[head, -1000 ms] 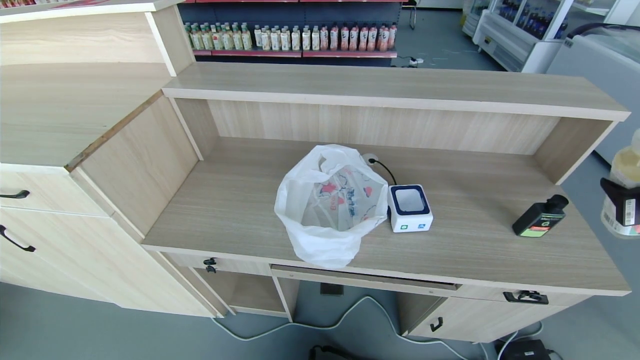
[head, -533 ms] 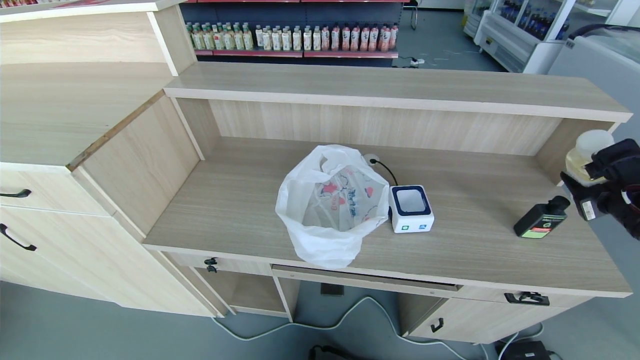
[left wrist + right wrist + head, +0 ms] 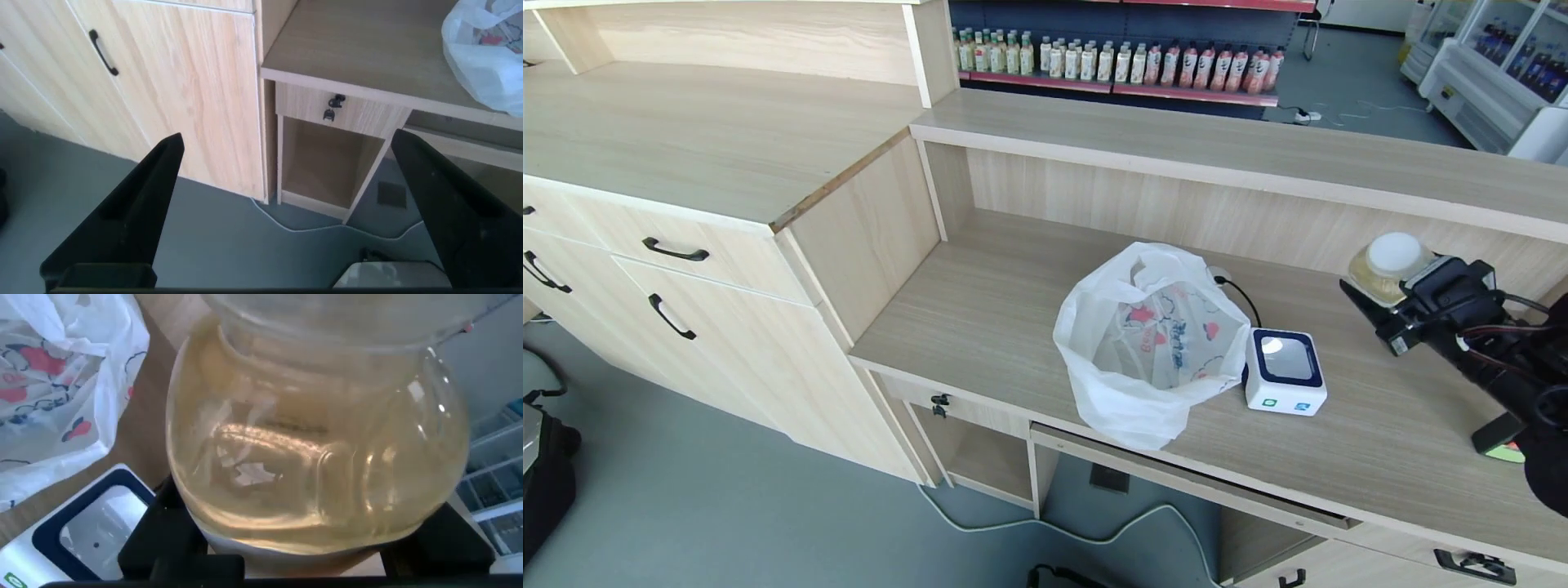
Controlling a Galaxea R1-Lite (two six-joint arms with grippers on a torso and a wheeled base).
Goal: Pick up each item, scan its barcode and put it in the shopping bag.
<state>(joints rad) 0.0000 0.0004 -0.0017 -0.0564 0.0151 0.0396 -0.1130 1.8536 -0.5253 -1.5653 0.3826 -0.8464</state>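
Swung inward since before, my right pincer (image 3: 1390,304) stays clamped on one white-capped yellow bottle (image 3: 1390,257) above the counter (image 3: 1013,310), near one scanner (image 3: 1285,371) beside one shopping bag (image 3: 1147,343); one black bottle (image 3: 1499,437) lies farther right.

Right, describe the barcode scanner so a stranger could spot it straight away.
Start at the lower surface of the wooden checkout counter, where a white shopping bag stands open. The barcode scanner sits right beside the bag, on the robot's right. It is a small white cube with a dark blue frame round its top window.
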